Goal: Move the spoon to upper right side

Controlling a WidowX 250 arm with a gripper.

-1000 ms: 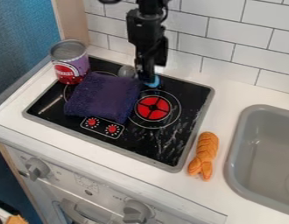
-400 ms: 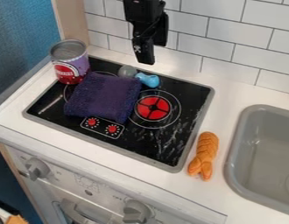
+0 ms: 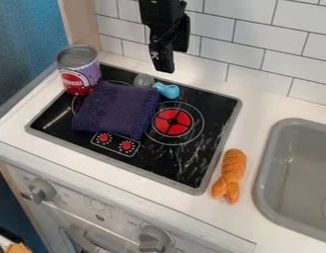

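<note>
One spoon [image 3: 167, 90], part blue, part rounded grey.

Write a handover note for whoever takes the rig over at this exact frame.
Gripper: above the stove's back edge, apart from the spoon.
Spoon: what looks like it, with a blue end, lies by the back edge of the stove, beside the purple cloth.
Done: spoon is released.
Left: it sits short of the stove's back right corner; probably check whether that counts, else shift it right.
</note>
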